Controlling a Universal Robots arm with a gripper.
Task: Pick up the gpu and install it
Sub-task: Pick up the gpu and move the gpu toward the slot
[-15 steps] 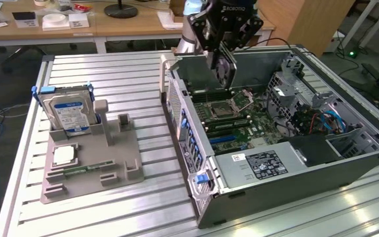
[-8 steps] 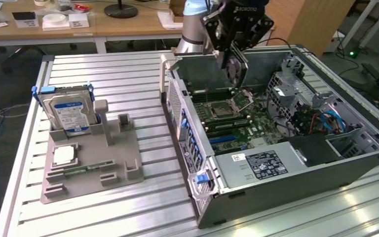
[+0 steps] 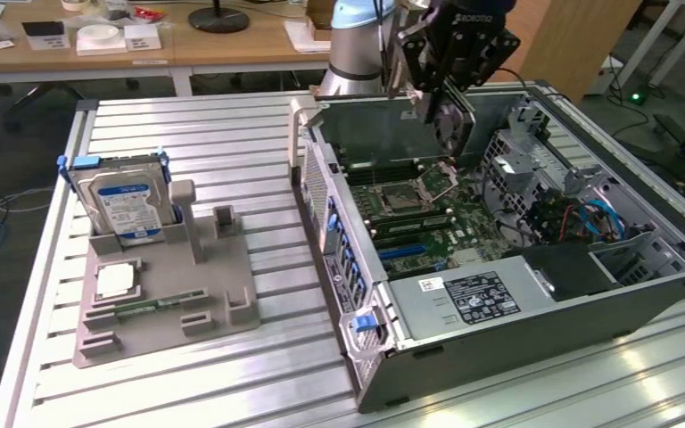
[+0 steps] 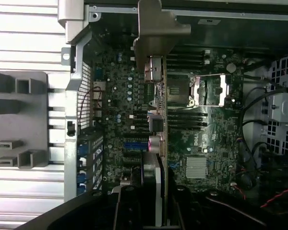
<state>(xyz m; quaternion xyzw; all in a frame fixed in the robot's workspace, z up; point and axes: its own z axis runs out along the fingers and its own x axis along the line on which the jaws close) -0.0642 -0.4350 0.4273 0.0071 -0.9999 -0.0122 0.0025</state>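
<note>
Open computer case (image 3: 521, 339) on slatted table (image 3: 200, 134), hard drive (image 3: 126, 205) upright in grey holder (image 3: 200, 267), motherboard (image 4: 201, 143) inside

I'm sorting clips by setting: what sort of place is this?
Likely a robotics lab: a robot arm holds a gpu at an open computer case on a slatted aluminium table, with cluttered wooden desks behind.

Your card (image 4: 158, 33) hangs over the open computer case (image 3: 498, 352). The hard drive (image 3: 122, 205) stands in the holder (image 3: 164, 303) at the exterior view's left.
</note>
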